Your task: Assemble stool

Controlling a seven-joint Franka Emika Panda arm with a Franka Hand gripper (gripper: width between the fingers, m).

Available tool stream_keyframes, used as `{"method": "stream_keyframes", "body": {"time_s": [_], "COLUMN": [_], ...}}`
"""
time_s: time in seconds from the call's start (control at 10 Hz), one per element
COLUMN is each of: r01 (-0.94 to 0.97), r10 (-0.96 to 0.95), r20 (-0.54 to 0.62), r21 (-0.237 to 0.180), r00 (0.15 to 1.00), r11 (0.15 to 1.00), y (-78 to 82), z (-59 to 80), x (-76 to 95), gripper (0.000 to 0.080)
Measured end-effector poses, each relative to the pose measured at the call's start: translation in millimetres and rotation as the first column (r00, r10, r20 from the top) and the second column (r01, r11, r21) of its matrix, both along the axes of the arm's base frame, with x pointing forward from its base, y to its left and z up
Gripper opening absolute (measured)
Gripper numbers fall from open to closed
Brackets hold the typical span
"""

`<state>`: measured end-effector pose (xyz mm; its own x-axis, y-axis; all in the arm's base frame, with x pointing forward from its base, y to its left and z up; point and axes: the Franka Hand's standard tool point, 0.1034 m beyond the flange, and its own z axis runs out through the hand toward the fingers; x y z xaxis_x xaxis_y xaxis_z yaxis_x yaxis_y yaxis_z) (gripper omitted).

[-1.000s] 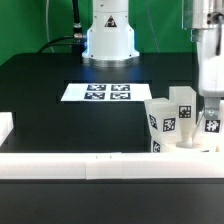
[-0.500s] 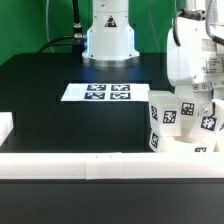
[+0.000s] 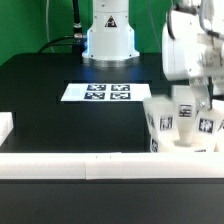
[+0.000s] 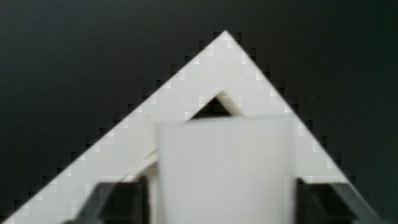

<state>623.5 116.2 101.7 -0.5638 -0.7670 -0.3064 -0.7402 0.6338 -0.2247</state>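
The stool stands at the exterior view's right front: the white seat (image 3: 186, 150) lies flat and three upright tagged legs rise from it, one on the left (image 3: 160, 120), one in the middle (image 3: 184, 108) and one on the right (image 3: 209, 126). My gripper (image 3: 206, 98) comes down from above onto the right leg; the arm is blurred with motion. In the wrist view the gripper (image 4: 222, 203) is shut on a white leg (image 4: 222, 165), with a dark finger (image 4: 111, 205) on either side. Beyond it, a white shape (image 4: 222, 65) narrows to a point against the black table.
The marker board (image 3: 98, 92) lies mid-table in front of the robot base (image 3: 108, 35). A long white bar (image 3: 70, 160) runs along the front edge, with a white block (image 3: 5, 128) at the exterior view's left. The table top is black.
The wrist and arm have swung toward the exterior view's left over the stool and turned, while the fingers stay at the right leg. The stool has shifted and turned slightly.
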Motion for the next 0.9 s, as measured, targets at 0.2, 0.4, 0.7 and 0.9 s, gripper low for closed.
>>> {"method": "stream_keyframes", "body": {"time_s": [0.2, 0.4, 0.7, 0.9], "r01": [-0.032, -0.039, -0.040, -0.040], "r10": [0.032, 0.037, 0.039, 0.039], "r20": [0.032, 0.055, 0.049, 0.048], "r21": [0.011, 0.024, 0.020, 0.020], "r00": [0.999, 0.998, 0.998, 0.998], "r11": [0.999, 0.999, 0.999, 0.999], "y": [-3.1, -2.6, -2.9, -2.9], "z": [28.8, 47.6, 42.8, 42.3], "x": [-1.2, -0.4, -1.6, -1.8], "gripper": [0.0623, 0.0648, 0.0648, 0.0648]}}
